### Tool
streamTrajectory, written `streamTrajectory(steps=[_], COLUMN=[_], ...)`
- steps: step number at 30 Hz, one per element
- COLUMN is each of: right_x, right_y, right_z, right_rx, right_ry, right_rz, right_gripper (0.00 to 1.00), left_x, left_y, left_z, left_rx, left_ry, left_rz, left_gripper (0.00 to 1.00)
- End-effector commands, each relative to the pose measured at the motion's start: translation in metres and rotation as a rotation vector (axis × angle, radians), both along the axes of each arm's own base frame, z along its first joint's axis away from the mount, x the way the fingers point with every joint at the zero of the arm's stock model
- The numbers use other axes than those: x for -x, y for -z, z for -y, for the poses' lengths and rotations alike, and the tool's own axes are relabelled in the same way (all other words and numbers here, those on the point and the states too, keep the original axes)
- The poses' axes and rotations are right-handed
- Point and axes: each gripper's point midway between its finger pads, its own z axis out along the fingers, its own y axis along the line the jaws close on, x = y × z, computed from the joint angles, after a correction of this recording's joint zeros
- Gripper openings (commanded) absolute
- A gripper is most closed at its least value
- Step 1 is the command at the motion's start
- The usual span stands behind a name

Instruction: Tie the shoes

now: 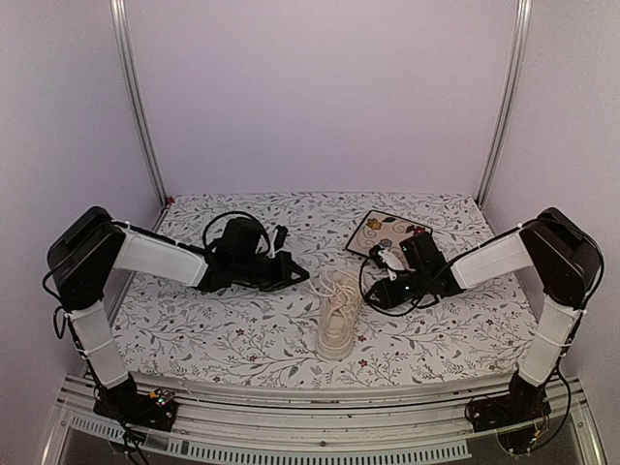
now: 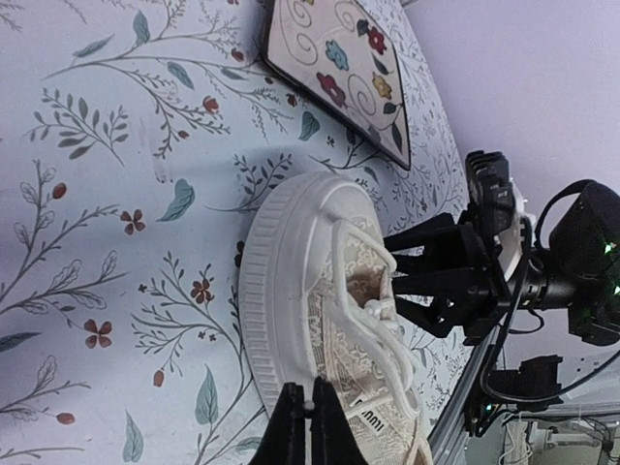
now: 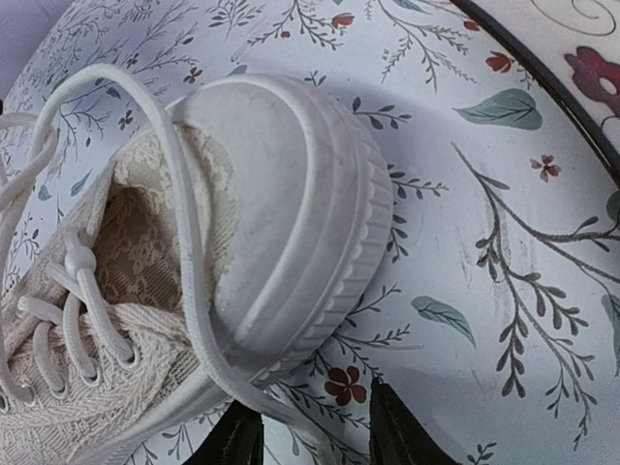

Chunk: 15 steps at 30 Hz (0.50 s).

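The sneaker [image 1: 339, 315] stands on its sole on the floral table [image 1: 194, 329], between the two grippers. Its toe cap [image 3: 291, 194] points away from the arm bases. The tile [image 1: 387, 232] lies just past the toe and off to the sneaker's right, apart from it. The right gripper [image 3: 315, 438] sits low just beside the sneaker's right front, with its fingers [image 3: 402, 434] partly open, and the toe cap fills the wrist view right ahead of them. A loose lace [image 3: 184, 223] loops from the eyelets over the toe cap, runs down off the sole and enters the gap between those fingers. Whether it touches either one cannot be told. The left gripper [image 2: 308, 426] hovers near the sneaker's left side, a little apart from it, pointing at its flank, with its fingers drawn together to a thin slit. A white speck shows at the tips, too small to tell whether it is lace. The rest of the lacing lies slack across the sneaker's top.
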Motion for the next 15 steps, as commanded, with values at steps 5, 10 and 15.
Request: streamTrajectory(steps=[5,10,15], right_x=[-0.001,-0.010,-0.010], right_y=[-0.005,-0.023,-0.040], right_z=[-0.016,0.004,0.056], right_rx=[-0.081,-0.046,0.092], right_ry=[-0.064,0.059,0.302], right_rz=[0.029,0.084,0.095], right_gripper=[0.04,0.02,0.02], left_x=[-0.012,-0.012,-0.011], left_y=[-0.009,-0.008,-0.011], left_z=[-0.001,-0.015,-0.034], left_rx=[-0.010,-0.053,-0.072], left_ry=[-0.007,-0.054,-0.097], left_rz=[0.032,0.042,0.055], left_gripper=[0.00,0.00,0.00])
